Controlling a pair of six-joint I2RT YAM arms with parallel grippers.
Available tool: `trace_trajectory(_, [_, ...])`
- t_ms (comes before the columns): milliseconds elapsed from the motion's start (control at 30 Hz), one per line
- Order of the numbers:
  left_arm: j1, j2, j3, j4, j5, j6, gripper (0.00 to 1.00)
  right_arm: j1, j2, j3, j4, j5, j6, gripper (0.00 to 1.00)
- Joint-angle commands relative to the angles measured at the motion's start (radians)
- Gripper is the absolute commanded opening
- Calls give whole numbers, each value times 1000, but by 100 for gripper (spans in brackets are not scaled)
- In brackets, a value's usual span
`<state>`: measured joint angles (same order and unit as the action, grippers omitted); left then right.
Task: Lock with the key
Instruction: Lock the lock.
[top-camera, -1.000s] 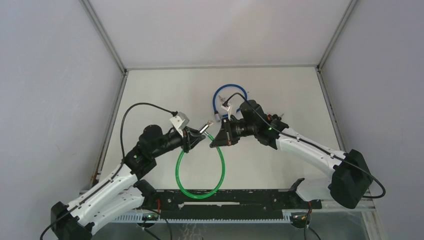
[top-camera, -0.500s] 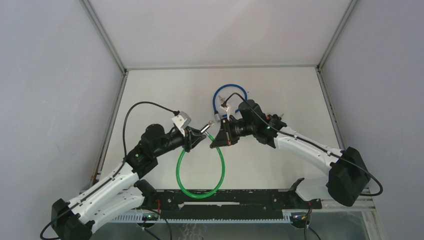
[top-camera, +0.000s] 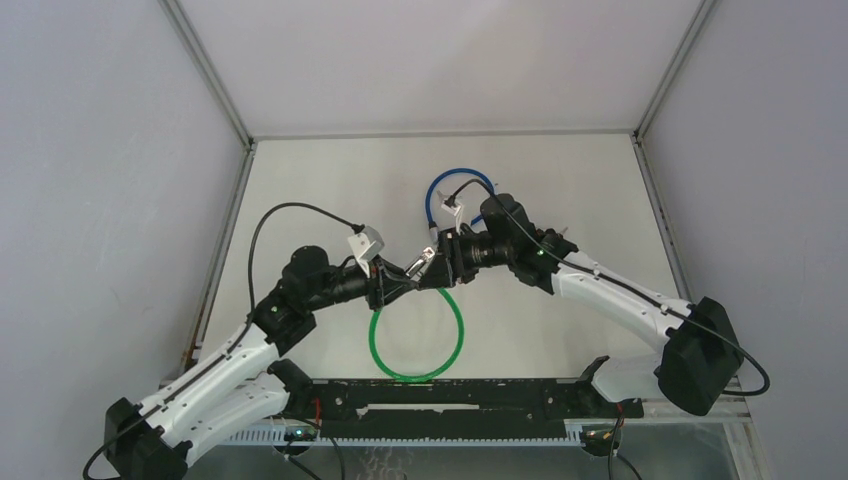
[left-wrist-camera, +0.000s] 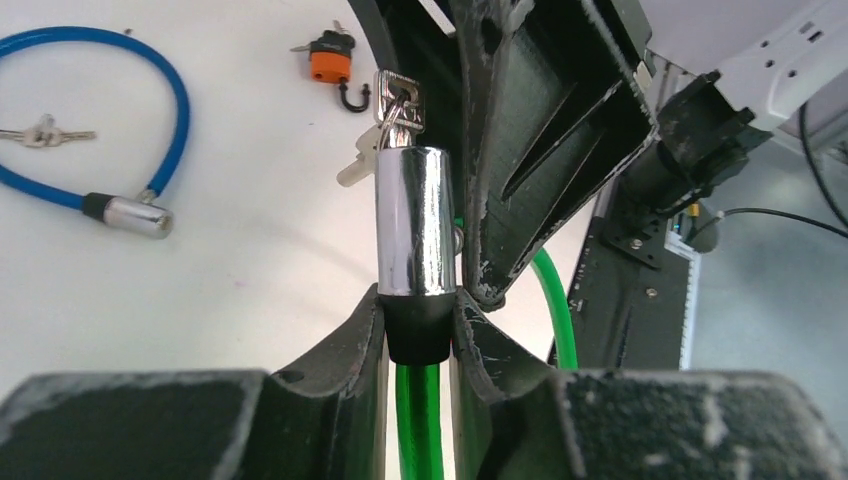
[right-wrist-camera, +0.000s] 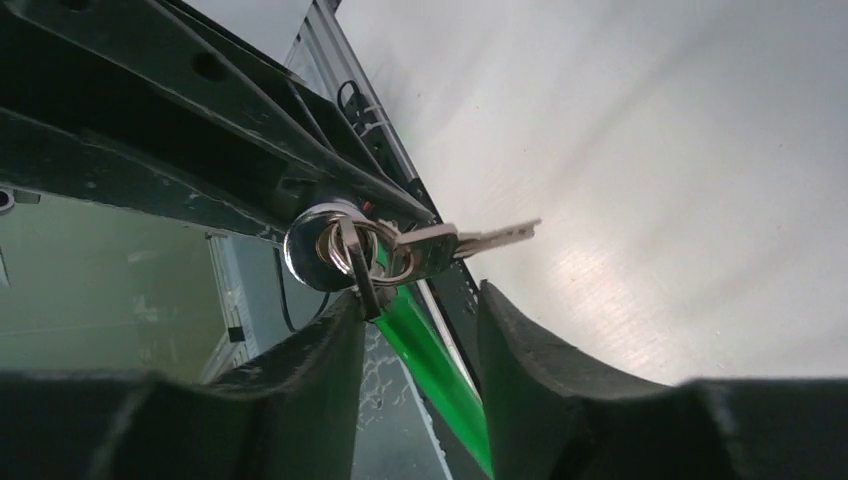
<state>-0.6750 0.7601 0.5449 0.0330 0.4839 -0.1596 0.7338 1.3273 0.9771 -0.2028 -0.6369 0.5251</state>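
My left gripper (left-wrist-camera: 420, 330) is shut on the black collar of the green cable lock (left-wrist-camera: 415, 220), whose chrome cylinder points away from its camera. The green cable (top-camera: 415, 378) forms a closed round loop in the air below both grippers. A key ring with a spare key (right-wrist-camera: 480, 238) hangs from the cylinder's far end (right-wrist-camera: 320, 245); the key (right-wrist-camera: 365, 285) sticks out of it edge-on. My right gripper (right-wrist-camera: 420, 310) stands open around that end, its left finger beside the key and the green cable (right-wrist-camera: 430, 360) passing between its jaws. In the top view the grippers (top-camera: 385, 283) (top-camera: 437, 268) meet tip to tip.
A blue cable lock (top-camera: 432, 195) with its own chrome cylinder (left-wrist-camera: 135, 215) lies just behind the right gripper, loose keys (left-wrist-camera: 40, 132) inside its loop. A small orange padlock (left-wrist-camera: 330, 62) sits farther off. A black rail (top-camera: 450, 400) runs along the near edge.
My right gripper has opened and shifted slightly toward the left gripper. The green cable went from a long narrow loop to a rounder closed one. The left gripper kept its hold.
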Motion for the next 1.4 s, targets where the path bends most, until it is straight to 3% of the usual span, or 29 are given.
trace_trajectory(0, [-12,18,41,-6,285,-72,0,-33,-64,77,166,107,3,54])
trace_trajectory(300, [28,48,59,-3,298,-76,0,-59,-95,63,47,57,-42,68])
trace_trajectory(733, [96,103,70,-25,208,-139,0,-136,-234,-11,-129,10,-155,71])
trace_trajectory(900, [107,97,67,-21,189,-170,0,-128,-302,-79,-48,-1,-244,66])
trace_trajectory(1100, [164,103,97,-27,82,-319,0,29,-464,-261,127,308,-423,66])
trace_trajectory(1367, [263,103,127,-125,-51,-543,0,166,-562,-357,233,514,-481,68])
